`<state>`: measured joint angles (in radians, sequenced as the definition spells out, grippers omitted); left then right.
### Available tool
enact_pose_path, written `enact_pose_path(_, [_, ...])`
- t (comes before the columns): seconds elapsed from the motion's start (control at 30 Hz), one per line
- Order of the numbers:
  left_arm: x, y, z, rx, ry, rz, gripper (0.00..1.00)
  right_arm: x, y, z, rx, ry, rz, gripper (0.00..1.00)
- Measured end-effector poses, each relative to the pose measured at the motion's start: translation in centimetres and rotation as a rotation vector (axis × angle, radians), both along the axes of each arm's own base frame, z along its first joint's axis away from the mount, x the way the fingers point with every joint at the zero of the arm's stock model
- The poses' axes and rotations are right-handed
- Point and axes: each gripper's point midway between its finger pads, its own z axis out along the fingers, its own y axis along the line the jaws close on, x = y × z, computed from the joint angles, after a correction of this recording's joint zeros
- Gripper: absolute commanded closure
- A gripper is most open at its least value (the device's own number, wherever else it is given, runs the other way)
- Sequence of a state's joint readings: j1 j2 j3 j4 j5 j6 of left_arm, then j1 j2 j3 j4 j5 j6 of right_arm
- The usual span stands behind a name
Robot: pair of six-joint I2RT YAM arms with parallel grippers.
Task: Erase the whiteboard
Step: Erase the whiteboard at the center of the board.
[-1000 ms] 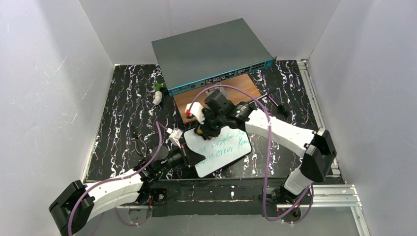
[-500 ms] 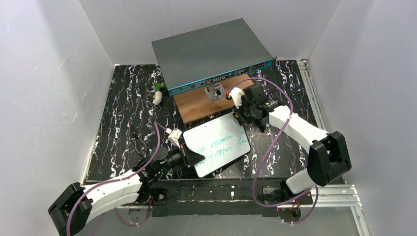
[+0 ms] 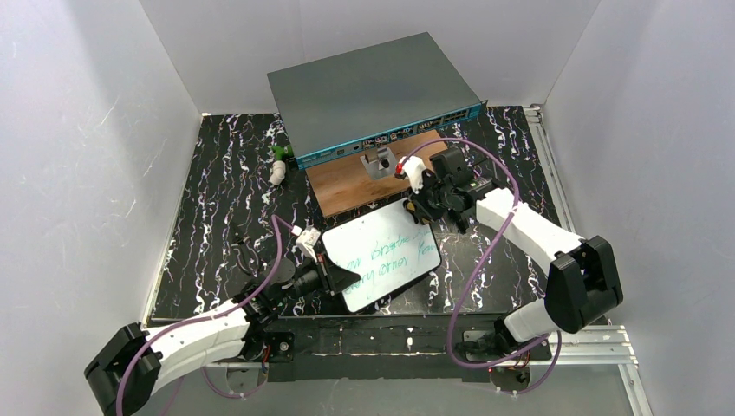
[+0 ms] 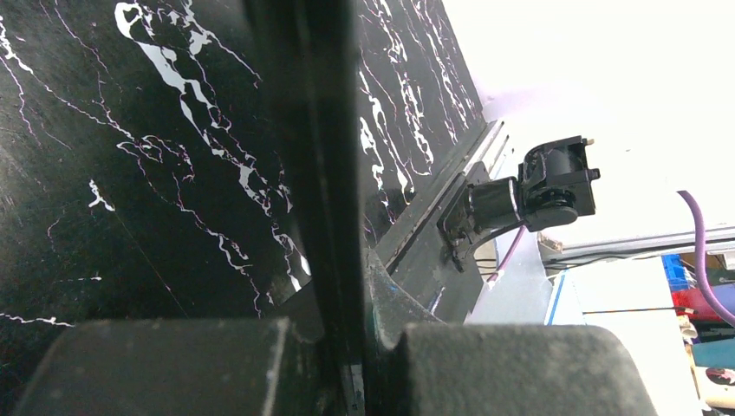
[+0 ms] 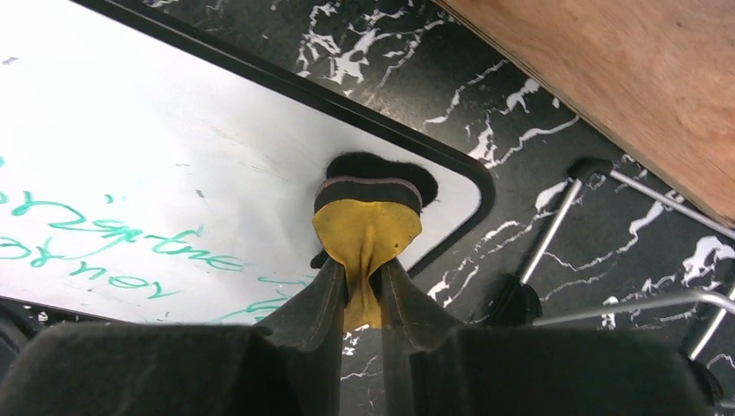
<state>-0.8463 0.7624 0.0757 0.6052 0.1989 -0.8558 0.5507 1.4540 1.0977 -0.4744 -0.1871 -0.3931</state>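
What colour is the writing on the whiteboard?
Green handwriting on the whiteboard, clearest in the right wrist view.

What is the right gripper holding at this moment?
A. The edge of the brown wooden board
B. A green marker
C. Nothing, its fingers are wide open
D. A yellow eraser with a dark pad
D: in the right wrist view, the right gripper is closed on a yellow eraser, and its dark pad rests on the whiteboard near a rounded corner.
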Motion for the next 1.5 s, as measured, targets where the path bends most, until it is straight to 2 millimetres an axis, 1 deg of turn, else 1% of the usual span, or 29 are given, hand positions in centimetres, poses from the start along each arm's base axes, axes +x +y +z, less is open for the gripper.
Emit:
enact_pose_path(0.1, [0.1, -0.1, -0.1, -0.001, 0.002, 0.001, 1.0, -0.6, 0.8, 0.1, 0.011, 0.003, 0.036, 0.99])
enact_pose_path(0.17, [0.2, -0.2, -0.1, -0.005, 0.007, 0.003, 1.0, -1.7, 2.3, 0.2, 0.016, -0.003, 0.1, 0.99])
enact_pose_path(0.2, [0.3, -0.3, -0.1, -0.009, 0.016, 0.009, 1.0, -4.2, 5.1, 0.6, 0.033, -0.008, 0.221, 0.99])
enact_pose_path(0.23, [0.3, -0.3, -0.1, -0.009, 0.016, 0.009, 1.0, -5.3, 6.1, 0.8, 0.036, -0.007, 0.265, 0.99])
enact_pose_path(0.27, [0.3, -0.3, -0.1, -0.01, 0.014, 0.008, 1.0, -6.1, 6.8, 1.0, 0.04, -0.003, 0.295, 0.99])
enact_pose_path(0.33, [0.3, -0.5, -0.1, -0.011, 0.01, 0.003, 1.0, -7.8, 9.2, 1.9, 0.046, 0.001, 0.375, 0.99])
enact_pose_path(0.37, [0.3, -0.5, -0.1, -0.012, 0.009, 0.0, 1.0, -8.7, 10.8, 2.7, 0.055, -0.004, 0.418, 0.99])
enact_pose_path(0.4, [0.3, -0.6, -0.1, -0.012, 0.007, -0.004, 1.0, -9.0, 11.6, 3.2, 0.063, -0.01, 0.439, 0.99])
enact_pose_path(0.47, [0.1, -0.7, -0.1, -0.013, 0.003, -0.018, 1.0, -10.2, 14.2, 4.8, 0.086, -0.028, 0.495, 0.99])
enact_pose_path(0.53, [0.0, -0.8, -0.1, -0.014, 0.004, -0.028, 1.0, -11.0, 15.5, 5.4, 0.094, -0.039, 0.522, 0.99])
enact_pose_path(0.63, [-0.1, -0.9, -0.1, -0.015, 0.006, -0.035, 1.0, -11.1, 16.2, 5.5, 0.076, -0.054, 0.514, 0.99])
enact_pose_path(0.77, [0.0, -0.9, -0.3, -0.021, 0.029, -0.023, 1.0, -10.1, 15.8, 5.1, 0.034, -0.079, 0.454, 0.99])
enact_pose_path(0.83, [0.0, -0.9, -0.3, -0.024, 0.036, -0.019, 1.0, -9.1, 15.3, 5.1, 0.016, -0.098, 0.417, 0.99])
enact_pose_path(0.93, [0.1, -0.9, -0.2, -0.027, 0.041, -0.015, 1.0, -7.2, 14.0, 5.1, -0.012, -0.131, 0.356, 0.99])
enact_pose_path(1.0, [0.1, -0.9, -0.2, -0.027, 0.038, -0.016, 1.0, -5.9, 12.4, 4.9, -0.025, -0.15, 0.313, 0.99])
enact_pose_path(1.1, [0.0, -0.7, -0.1, -0.023, 0.025, -0.019, 1.0, -4.4, 9.1, 3.9, -0.055, -0.153, 0.249, 0.99])
enact_pose_path(1.13, [-0.1, -0.7, 0.0, -0.022, 0.022, -0.02, 1.0, -4.3, 8.9, 3.8, -0.056, -0.151, 0.245, 0.99])
enact_pose_path(1.17, [-0.1, -0.6, 0.0, -0.02, 0.017, -0.021, 1.0, -3.5, 6.6, 3.0, -0.075, -0.139, 0.198, 0.99])
enact_pose_path(1.2, [-0.2, -0.5, 0.0, -0.017, 0.014, -0.022, 1.0, -2.8, 5.3, 2.5, -0.083, -0.129, 0.164, 0.99])
enact_pose_path(1.27, [-0.2, -0.5, 0.1, -0.016, 0.01, -0.022, 1.0, -1.9, 3.3, 1.8, -0.09, -0.106, 0.111, 0.99])
enact_pose_path(1.37, [-0.2, -0.4, 0.0, -0.013, 0.01, -0.02, 1.0, -0.6, 0.9, 0.9, -0.091, -0.079, 0.038, 0.99])
enact_pose_path(1.43, [-0.2, -0.4, 0.0, -0.013, 0.01, -0.019, 1.0, -0.3, 0.0, 0.4, -0.087, -0.066, 0.014, 0.99])
enact_pose_path(1.5, [-0.2, -0.4, 0.0, -0.013, 0.012, -0.019, 1.0, -0.7, 0.0, 0.2, -0.073, -0.056, 0.025, 0.99])
